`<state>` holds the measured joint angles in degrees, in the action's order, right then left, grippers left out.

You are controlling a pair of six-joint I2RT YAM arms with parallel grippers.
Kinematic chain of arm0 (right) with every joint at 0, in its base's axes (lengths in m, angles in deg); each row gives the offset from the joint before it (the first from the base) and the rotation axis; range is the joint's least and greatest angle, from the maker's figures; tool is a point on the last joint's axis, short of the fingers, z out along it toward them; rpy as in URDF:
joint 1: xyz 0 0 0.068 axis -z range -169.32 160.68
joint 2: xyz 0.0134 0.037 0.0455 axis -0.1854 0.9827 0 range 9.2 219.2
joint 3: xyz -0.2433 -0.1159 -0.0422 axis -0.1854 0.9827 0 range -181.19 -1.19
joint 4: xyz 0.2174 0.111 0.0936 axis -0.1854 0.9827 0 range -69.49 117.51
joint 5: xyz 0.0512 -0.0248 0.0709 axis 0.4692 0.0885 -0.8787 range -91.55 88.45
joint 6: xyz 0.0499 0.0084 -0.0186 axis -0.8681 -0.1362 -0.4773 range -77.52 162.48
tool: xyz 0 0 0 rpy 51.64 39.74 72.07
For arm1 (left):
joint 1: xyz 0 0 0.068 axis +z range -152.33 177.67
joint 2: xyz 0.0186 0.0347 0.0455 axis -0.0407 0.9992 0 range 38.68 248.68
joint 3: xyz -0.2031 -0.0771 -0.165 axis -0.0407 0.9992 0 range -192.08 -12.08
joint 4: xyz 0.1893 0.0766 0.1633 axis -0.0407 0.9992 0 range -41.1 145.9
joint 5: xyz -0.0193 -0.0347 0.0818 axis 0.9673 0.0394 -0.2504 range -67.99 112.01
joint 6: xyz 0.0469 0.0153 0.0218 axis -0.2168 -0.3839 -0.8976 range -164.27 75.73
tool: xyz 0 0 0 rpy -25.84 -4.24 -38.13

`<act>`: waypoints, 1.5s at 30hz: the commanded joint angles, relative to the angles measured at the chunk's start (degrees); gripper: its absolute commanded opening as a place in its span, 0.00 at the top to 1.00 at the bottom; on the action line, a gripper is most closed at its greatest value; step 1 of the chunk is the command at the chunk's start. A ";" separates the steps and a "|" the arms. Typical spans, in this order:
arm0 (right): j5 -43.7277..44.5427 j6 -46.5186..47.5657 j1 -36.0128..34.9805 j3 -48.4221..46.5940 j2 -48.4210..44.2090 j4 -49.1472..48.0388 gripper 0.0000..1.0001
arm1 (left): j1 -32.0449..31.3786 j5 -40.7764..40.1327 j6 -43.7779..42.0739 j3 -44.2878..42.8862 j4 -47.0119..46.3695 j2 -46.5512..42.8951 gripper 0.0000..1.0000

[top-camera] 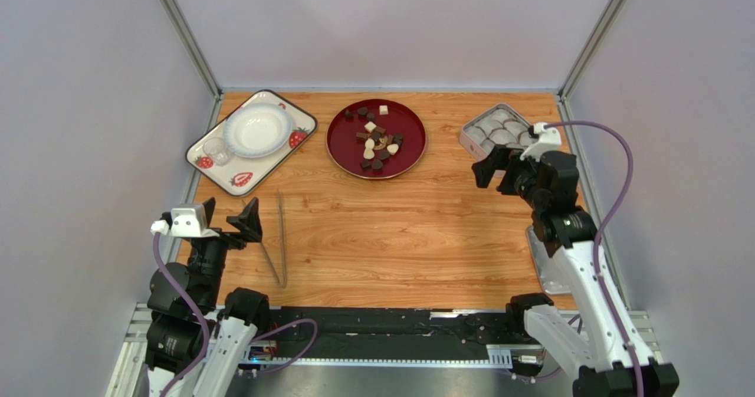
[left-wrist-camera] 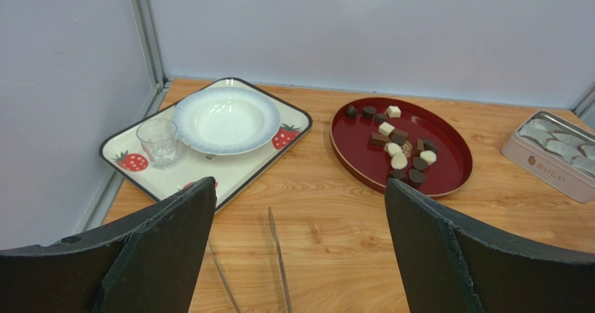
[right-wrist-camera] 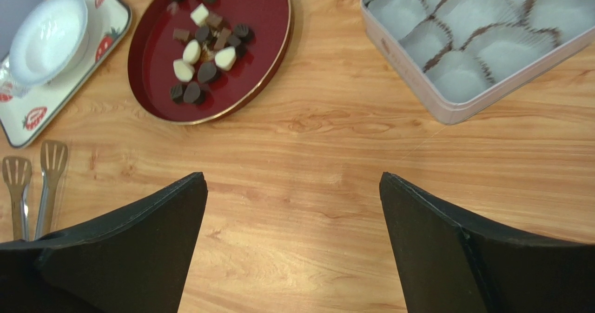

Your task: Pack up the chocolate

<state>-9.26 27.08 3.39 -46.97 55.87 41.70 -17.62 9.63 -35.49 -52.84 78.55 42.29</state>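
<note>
The chocolate is seen piled on a red plate at the far side of the table, not yet packed. The left hand and right hand are held wide and empty, the right poised near the paper-lined tin, presumably for filling.

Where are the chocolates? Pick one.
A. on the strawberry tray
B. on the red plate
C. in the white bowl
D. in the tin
B: the chocolates lie scattered on the red plate, and the tin holds none.
</note>
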 commanded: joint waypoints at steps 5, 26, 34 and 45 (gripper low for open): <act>2.68 6.42 -14.64 -12.66 20.10 0.69 0.01 | -0.53 -0.80 1.25 0.06 0.50 -1.51 0.01; -3.72 25.41 -30.06 -45.26 68.45 0.60 0.00 | -2.03 -0.89 -0.95 0.67 0.15 -0.72 0.01; -4.51 25.24 -31.20 -51.08 76.72 3.94 0.01 | -2.38 -0.63 -1.39 0.76 -0.12 -0.63 0.01; -3.72 21.64 -38.23 -47.03 76.20 1.92 0.02 | -2.73 -0.45 -1.66 0.76 -0.12 -1.07 0.01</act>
<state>-12.32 50.34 -31.51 -94.42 132.77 44.98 -19.98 9.02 -35.89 -52.12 79.73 41.31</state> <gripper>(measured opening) 0.987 0.990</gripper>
